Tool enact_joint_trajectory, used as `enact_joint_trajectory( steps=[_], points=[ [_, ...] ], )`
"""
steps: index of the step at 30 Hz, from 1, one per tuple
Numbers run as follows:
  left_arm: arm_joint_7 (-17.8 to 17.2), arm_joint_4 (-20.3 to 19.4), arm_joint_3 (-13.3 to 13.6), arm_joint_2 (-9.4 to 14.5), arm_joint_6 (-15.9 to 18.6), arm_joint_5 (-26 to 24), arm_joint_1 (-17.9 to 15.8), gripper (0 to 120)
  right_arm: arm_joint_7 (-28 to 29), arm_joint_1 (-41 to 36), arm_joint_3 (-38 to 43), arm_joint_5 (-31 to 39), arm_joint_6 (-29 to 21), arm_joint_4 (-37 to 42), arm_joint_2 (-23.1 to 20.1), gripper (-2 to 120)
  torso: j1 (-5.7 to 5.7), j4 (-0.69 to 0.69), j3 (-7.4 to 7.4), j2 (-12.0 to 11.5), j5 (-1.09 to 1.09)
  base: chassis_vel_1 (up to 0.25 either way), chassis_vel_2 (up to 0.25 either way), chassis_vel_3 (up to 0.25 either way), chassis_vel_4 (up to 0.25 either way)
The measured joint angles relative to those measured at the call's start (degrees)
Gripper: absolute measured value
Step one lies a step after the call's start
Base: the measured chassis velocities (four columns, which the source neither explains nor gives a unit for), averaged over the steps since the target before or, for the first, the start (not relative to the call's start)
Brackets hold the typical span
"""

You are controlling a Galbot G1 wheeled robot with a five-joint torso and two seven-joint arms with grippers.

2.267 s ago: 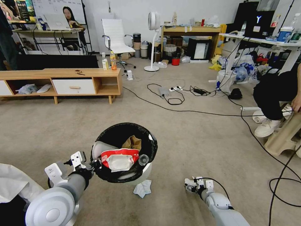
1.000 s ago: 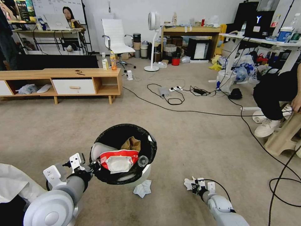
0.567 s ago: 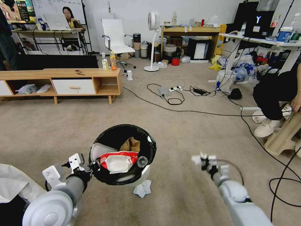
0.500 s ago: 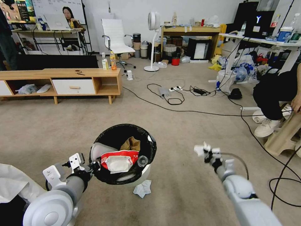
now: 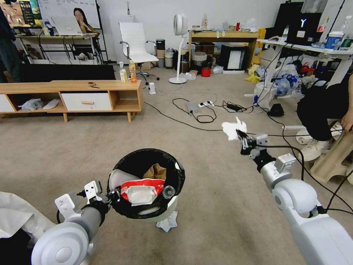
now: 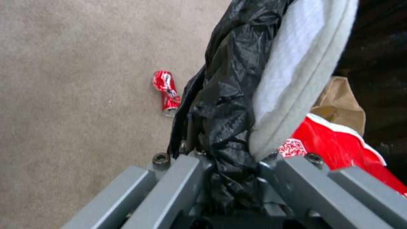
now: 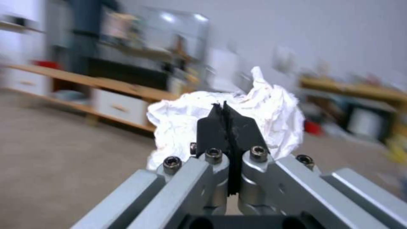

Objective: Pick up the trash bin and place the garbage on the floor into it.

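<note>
The right gripper (image 5: 241, 135) has its jaws pressed together on a crumpled white tissue (image 5: 231, 129), held high in the air to the right of and farther off than the trash bin (image 5: 147, 182); the wad sticks out past the fingertips toward the far side of the room. The left gripper (image 5: 110, 195) pinches the bin's near-left rim through the black liner (image 6: 224, 105), holding the bin above the floor (image 5: 220, 206) with its mouth tipped toward the robot. The left wrist view shows a crushed red can (image 6: 166, 93) lying on the carpet left of the bin, while the head view shows another tissue (image 5: 167, 222) under the bin.
</note>
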Motion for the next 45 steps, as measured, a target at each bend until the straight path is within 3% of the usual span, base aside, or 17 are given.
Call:
enact_joint_trajectory(
  steps=[4, 9, 12, 16, 24, 37, 39, 45],
  points=[
    [-0.1, 0.2, 0.5, 0.2, 0.0, -0.5, -0.2, 4, -9.1, 0.1, -3.0, 2.9, 5.9, 2.9, -2.4, 0, 0.0, -0.01, 0.0, 0.0, 0.01, 0.0, 0.0, 0.0, 0.0],
    [-0.2, 0.2, 0.6, 0.4, 0.0, -0.8, -0.2, 4, -14.1, 0.6, -5.1, 4.5, 8.2, 4.5, -3.5, 0, 0.0, 0.0, 0.0, 0.0, 0.01, 0.0, 0.0, 0.0, 0.0],
    [-0.1, 0.6, 0.9, 1.0, 0.0, -2.2, -0.6, 4, -19.6, 2.8, -10.5, 7.1, 9.2, 5.7, -5.2, 0, 0.0, -0.01, 0.0, 0.0, 0.0, 0.0, 0.0, 0.0, 0.0],
    [0.0, 0.9, 1.1, 1.4, 0.0, -2.6, -1.2, 4, -21.2, 5.0, -14.2, 8.5, 9.3, 5.7, -5.6, 0, 0.0, 0.0, 0.0, 0.0, 0.01, 0.0, 0.0, 0.0, 0.0],
    [0.3, 1.4, 0.9, 0.9, 0.0, -2.6, -1.9, 4, -21.9, 10.5, -22.5, 10.1, 9.2, 3.6, -5.1, 0, 0.0, 0.0, 0.0, 0.0, 0.0, 0.0, 0.0, 0.0, 0.0],
    [0.4, 1.5, 0.6, 0.2, 0.0, -2.3, -2.3, 4, -18.5, 11.6, -26.4, 9.8, 6.8, 2.1, -4.0, 0, 0.0, 0.0, 0.01, 0.0, 0.01, 0.0, 0.0, 0.0, 0.0],
    [0.4, 1.5, 0.6, 0.3, 0.0, -2.2, -2.3, 4, -16.0, 10.5, -26.3, 9.8, 4.8, 3.0, -4.2, 11, 0.0, -0.01, 0.0, 0.0, 0.01, 0.0, 0.0, 0.0, 0.0],
    [0.4, 1.5, 0.6, 0.4, 0.0, -2.1, -2.5, 4, -13.1, 9.1, -26.2, 10.5, 2.5, 4.5, -4.6, 26, 0.0, -0.01, 0.0, 0.0, 0.01, 0.0, 0.0, 0.0, 0.0]
  ],
)
